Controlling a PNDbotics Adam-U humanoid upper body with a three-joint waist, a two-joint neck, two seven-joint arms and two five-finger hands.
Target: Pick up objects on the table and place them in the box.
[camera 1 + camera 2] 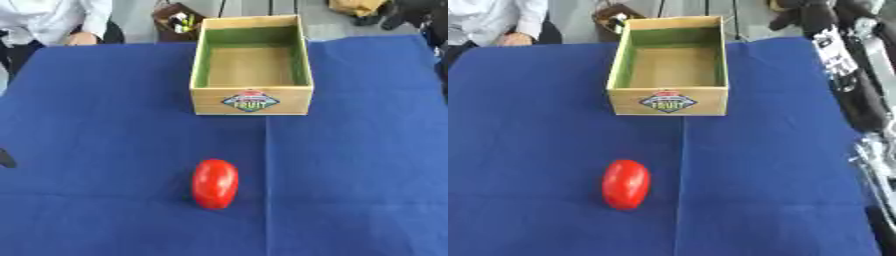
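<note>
A red oval object (214, 183) lies alone on the blue cloth, in front of the box and slightly to its left. The wooden box (251, 101) stands at the far middle; it has green inner walls, a fruit label on its front, and nothing inside. My right arm (852, 85), black and silver, runs along the right edge of the right eye view. A dark shape at its far end is my right hand (802, 16), beyond the table's far right corner and well away from the red object. A dark sliver at the left edge is part of my left hand (5, 158).
The blue cloth (105, 115) covers the whole table. A brown bag (178, 20) with small items sits behind the box's far left corner. A person in white rests a hand (80, 38) on the far left edge.
</note>
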